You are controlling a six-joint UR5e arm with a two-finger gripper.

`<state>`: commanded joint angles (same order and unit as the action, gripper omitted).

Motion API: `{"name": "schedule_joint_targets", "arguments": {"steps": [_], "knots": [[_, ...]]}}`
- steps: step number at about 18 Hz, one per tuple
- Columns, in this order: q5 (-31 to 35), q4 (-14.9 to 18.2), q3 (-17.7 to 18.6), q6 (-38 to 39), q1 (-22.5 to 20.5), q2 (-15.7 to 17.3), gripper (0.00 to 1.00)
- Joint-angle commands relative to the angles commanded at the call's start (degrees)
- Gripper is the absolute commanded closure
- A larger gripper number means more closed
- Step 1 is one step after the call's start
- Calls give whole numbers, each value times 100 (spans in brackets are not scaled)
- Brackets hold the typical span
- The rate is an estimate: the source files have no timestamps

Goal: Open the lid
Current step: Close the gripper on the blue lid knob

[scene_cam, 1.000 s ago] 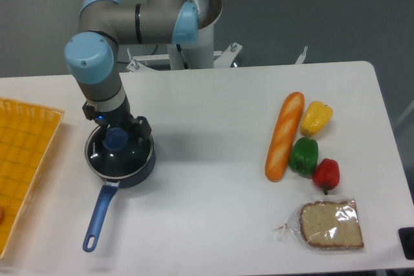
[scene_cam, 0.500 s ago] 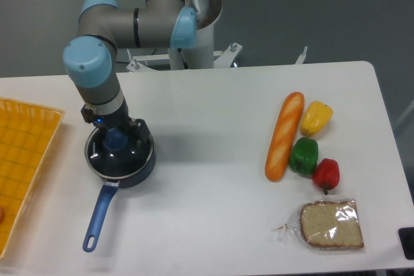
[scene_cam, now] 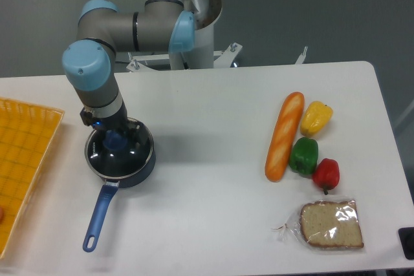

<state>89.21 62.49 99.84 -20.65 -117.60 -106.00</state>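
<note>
Directly under the gripper [scene_cam: 115, 139]: blue knob [scene_cam: 116, 139], fingers flanking it; can't tell whether they've clamped. Around that, the lid [scene_cam: 123, 154] sits flat on the saucepan [scene_cam: 119, 159]. Handle [scene_cam: 98, 214] runs toward the camera. Lift looks straight up.

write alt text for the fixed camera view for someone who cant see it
A robot arm's pincer sits low around the blue knob of the glass lid, which rests on a dark blue saucepan at the left of a white table. To the right lie a baguette, yellow, green and red peppers, and wrapped bread; an orange tray is far left.
</note>
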Motion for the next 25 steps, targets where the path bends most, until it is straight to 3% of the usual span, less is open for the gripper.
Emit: {"name": "schedule_joint_targets", "arguments": {"steps": [25], "knots": [[-18,-123,141,0,123,-70,1]]}}
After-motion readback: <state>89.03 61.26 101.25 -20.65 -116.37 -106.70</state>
